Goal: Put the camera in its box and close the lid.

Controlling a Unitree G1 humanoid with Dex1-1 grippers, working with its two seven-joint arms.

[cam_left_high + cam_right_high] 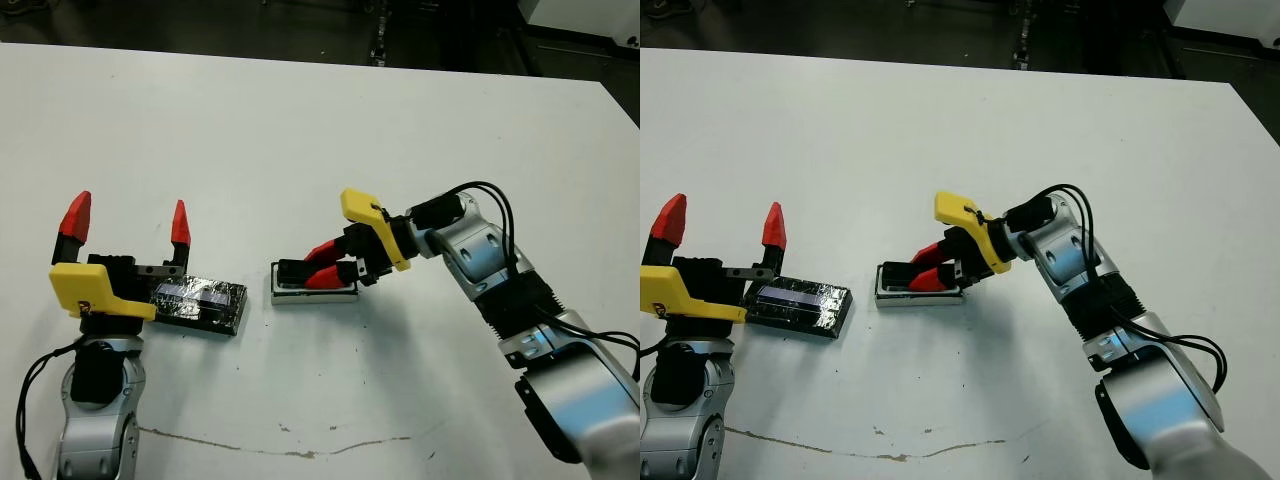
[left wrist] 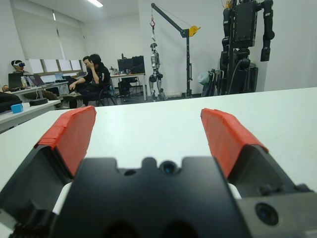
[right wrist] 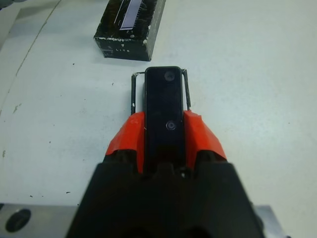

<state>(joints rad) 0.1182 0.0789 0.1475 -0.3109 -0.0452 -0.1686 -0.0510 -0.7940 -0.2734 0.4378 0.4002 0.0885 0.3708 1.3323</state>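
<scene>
The left gripper point(image 2: 151, 131) fills the lower part of the frame, its two red-tipped fingers point(image 2: 69, 136) spread wide apart with nothing between them, above its black body. Beyond them the white table point(image 2: 163, 116) stretches across the middle. At upper left, people point(image 2: 94, 74) sit at desks; a small crane point(image 2: 171, 44) and a dark humanoid robot point(image 2: 245, 39) stand at upper right.

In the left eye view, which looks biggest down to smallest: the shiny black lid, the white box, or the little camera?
1. The lid, the longest, though the left arm hides one end.
2. The box.
3. The camera, partly covered by the right gripper's fingers, so its rank below the box is unsure.
</scene>
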